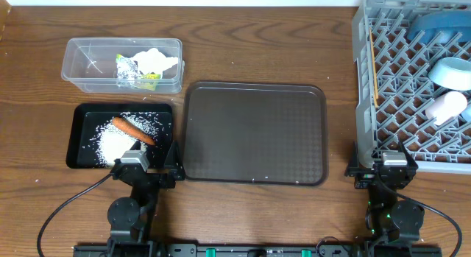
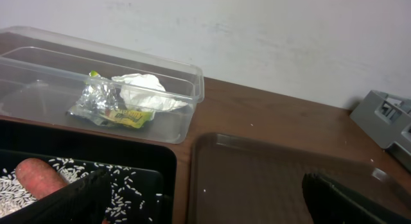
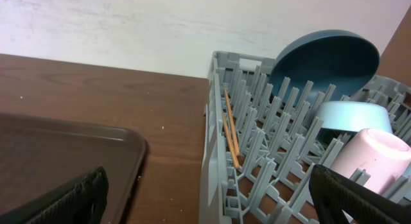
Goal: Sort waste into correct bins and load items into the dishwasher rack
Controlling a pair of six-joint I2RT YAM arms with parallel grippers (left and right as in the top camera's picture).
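Note:
The clear tub (image 1: 81, 62) holds the crumpled white paper (image 1: 158, 60) and the foil wrapper (image 1: 131, 71); both also show in the left wrist view, paper (image 2: 144, 89) and wrapper (image 2: 106, 105). The black tray (image 1: 81, 128) holds the rice (image 1: 114, 145) and the carrot (image 1: 132, 129). The grey rack (image 1: 368, 87) holds the dark-blue bowl (image 1: 441, 25), the light-blue bowl (image 1: 452, 71), the cup (image 1: 447, 106) and the chopsticks (image 1: 374, 69). My left gripper (image 1: 146, 169) is open and empty at the front by the black tray. My right gripper (image 1: 383, 169) is open and empty in front of the rack.
The dark brown serving tray (image 1: 254, 132) lies between the black tray and the rack, with a few rice grains on it. The rack's near wall (image 3: 215, 140) stands right ahead of my right gripper.

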